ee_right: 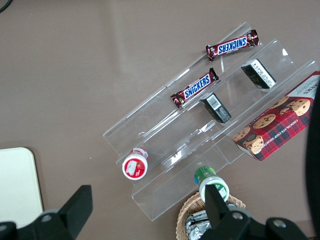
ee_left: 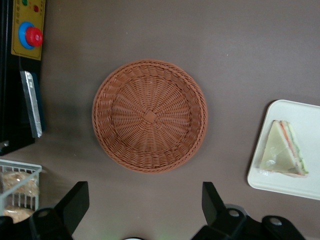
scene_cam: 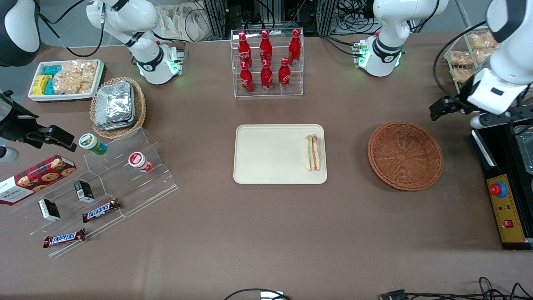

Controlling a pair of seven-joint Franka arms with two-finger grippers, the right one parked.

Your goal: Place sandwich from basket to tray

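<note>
The sandwich (scene_cam: 313, 152) lies on the tray (scene_cam: 266, 154), and the basket (scene_cam: 405, 155) holds nothing. My end effector (ee_left: 145, 210) hangs wide open, holding nothing, above the tabletop (scene_cam: 266, 233) beside the basket. I judge that placing is already done.

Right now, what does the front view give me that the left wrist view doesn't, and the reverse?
Front view only: the whole tray, the cola bottle rack and the snack shelf. Left wrist view only: the sandwich's triangular face. Both: the gripper, open, hovering apart from the basket, toward the working arm's end of the table, the empty basket, and the sandwich lying on the tray at its basket-side edge.
</note>
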